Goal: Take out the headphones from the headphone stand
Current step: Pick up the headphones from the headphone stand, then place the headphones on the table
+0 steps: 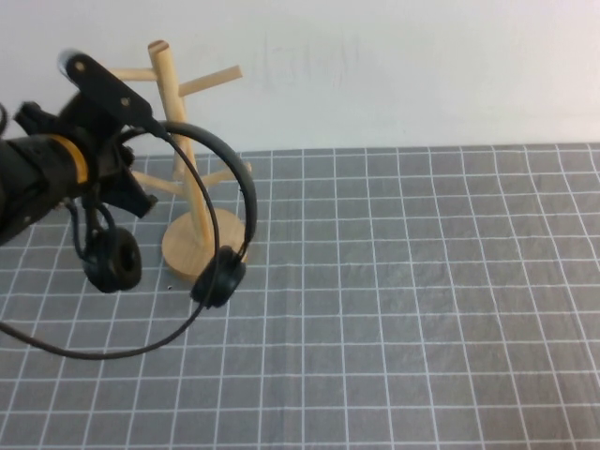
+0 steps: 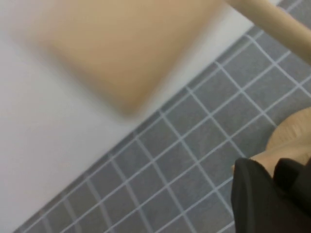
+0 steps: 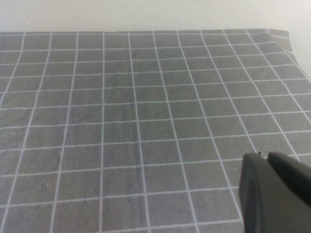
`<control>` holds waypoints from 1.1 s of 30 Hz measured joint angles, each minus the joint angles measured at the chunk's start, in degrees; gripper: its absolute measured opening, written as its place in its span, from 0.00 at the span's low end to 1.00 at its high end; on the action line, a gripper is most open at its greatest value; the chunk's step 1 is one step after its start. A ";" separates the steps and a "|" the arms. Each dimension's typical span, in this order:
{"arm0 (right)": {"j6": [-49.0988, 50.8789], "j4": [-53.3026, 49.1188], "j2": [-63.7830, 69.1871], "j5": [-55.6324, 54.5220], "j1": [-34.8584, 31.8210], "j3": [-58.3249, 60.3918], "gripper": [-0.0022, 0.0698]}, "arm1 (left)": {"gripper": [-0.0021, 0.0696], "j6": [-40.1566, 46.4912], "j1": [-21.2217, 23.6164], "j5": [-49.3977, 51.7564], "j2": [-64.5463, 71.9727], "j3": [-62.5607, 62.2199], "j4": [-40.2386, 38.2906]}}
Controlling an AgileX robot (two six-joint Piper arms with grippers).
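Left gripper (image 1: 122, 155) jaws pinch the headphones (image 1: 202, 202) headband, just left of the headphone stand (image 1: 187, 178). The band looks off its pegs but overlaps the dowel; clearing away remains. Right gripper (image 3: 274, 194): over bare table (image 3: 146, 121), jaw state unclear.

Grey grid-patterned cloth (image 1: 422, 309) covering the table, plain white wall (image 1: 422, 66) behind

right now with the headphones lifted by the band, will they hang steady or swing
Probably swing: the black over-ear headphones hang by a thin headband at the left hand, ear cups dangling. They could snag the light wooden tree-shaped stand close behind. The right hand is away over the mat.
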 joint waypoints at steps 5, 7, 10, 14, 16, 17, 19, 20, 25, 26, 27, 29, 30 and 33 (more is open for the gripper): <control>0.00 0.00 0.00 0.00 0.00 0.00 0.02 | 0.09 0.00 -2.89 8.26 -8.39 0.00 -1.48; 0.00 0.00 0.00 0.00 0.00 0.00 0.02 | 0.09 0.00 -4.76 13.19 -11.20 0.00 -3.08; 0.00 0.00 0.00 0.00 0.00 0.00 0.02 | 0.09 0.43 -7.61 21.92 -13.89 0.00 -7.96; 0.00 0.00 0.00 0.00 0.00 0.00 0.02 | 0.09 6.73 -8.73 32.50 -14.12 0.00 -23.49; 0.00 0.00 0.00 0.00 0.00 0.00 0.02 | 0.09 10.31 -8.82 36.77 -13.00 0.00 -30.09; 0.00 0.00 0.00 0.00 0.00 0.00 0.02 | 0.09 11.45 -8.98 38.29 -12.07 0.00 -32.74; 0.00 0.00 0.00 0.00 0.00 0.00 0.02 | 0.09 12.29 -9.01 39.25 -9.63 0.00 -35.79; 0.00 0.00 0.00 0.00 0.00 0.00 0.02 | 0.09 12.40 -9.01 39.35 -8.16 0.00 -36.75; 0.00 0.00 0.00 0.00 0.00 0.00 0.02 | 0.09 12.40 -9.01 37.72 0.23 0.00 -38.92; 0.00 0.00 0.00 0.00 0.00 0.00 0.02 | 0.09 12.40 -9.01 37.45 2.20 0.00 -39.47; 0.00 0.00 0.00 0.00 0.00 0.00 0.02 | 0.09 12.40 -9.01 37.16 4.11 0.00 -40.10; 0.00 0.00 0.00 0.00 0.00 0.00 0.02 | 0.09 12.61 -9.01 36.45 7.57 0.00 -40.42; 0.00 0.00 0.00 0.00 0.00 0.00 0.02 | 0.09 12.61 -9.01 35.91 8.79 0.00 -40.51; 0.00 0.00 0.00 0.00 0.00 0.00 0.02 | 0.09 12.72 -9.01 33.97 12.47 0.00 -40.64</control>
